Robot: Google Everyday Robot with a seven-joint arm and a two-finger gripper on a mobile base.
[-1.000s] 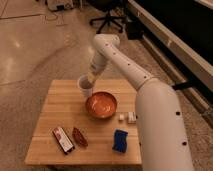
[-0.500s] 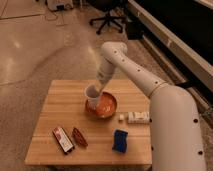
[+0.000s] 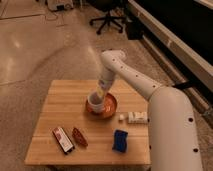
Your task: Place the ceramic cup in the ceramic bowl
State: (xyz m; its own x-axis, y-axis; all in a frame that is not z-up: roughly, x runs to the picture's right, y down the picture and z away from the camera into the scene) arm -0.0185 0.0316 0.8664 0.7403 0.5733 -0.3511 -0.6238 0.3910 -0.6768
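So our claw [image 3: 99, 95] is releasing the ceramic cup [image 3: 96, 100] from above, and the cup sits over the left part of the ceramic bowl [image 3: 111, 105], low inside it by the looks of it. We can't tell if it's touching the bottom. Further out on the desk [image 3: 60, 100]: a blue sponge [image 3: 119, 140], a dark red boat-shaped thing [image 3: 79, 137] and a flat packet [image 3: 63, 139].
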